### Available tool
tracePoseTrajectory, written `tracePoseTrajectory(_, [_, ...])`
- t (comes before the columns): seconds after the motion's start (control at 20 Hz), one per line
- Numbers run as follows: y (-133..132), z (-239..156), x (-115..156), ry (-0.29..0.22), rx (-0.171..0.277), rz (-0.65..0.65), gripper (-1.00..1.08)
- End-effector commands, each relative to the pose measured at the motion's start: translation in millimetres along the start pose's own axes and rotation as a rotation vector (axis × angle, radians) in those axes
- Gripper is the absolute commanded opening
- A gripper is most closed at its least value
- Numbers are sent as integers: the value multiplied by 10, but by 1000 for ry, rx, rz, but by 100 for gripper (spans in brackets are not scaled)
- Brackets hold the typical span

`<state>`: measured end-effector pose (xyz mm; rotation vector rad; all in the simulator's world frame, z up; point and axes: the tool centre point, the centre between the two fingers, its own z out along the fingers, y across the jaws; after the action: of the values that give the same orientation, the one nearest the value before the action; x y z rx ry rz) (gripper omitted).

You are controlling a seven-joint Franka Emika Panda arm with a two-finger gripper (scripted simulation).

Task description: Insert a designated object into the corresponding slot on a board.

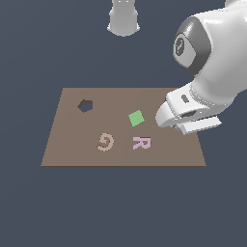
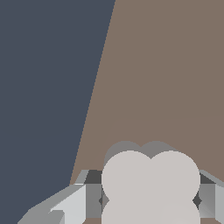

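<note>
End effector (image 2: 149, 203) fingers (image 2: 78, 205) clamp the pale, matte, lobed piece (image 2: 151, 181) above the flat brown board (image 1: 72, 149) near its right edge; a dark pentagonal hole (image 1: 85, 105), green square (image 1: 136, 117), tan spiral (image 1: 105, 142) and pink R (image 1: 142, 143) lie further in.

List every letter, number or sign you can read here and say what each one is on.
"R": not printed on anything; it is a loose pink letter piece lying flat on the brown board.
The tan spiral piece looks a bit like a "9" or "G", but it cannot be read for certain.
No other text, label or number shows in either view.
</note>
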<state>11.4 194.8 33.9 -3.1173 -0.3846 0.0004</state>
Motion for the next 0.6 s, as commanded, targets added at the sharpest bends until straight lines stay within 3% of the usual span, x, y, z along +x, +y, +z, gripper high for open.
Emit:
tracePoseTrajectory(0.0, [-57,-11,-92,1,0,-107,-100])
tracePoseTrajectory(0.55, [-163,-43,-563,0,0,-575,-100])
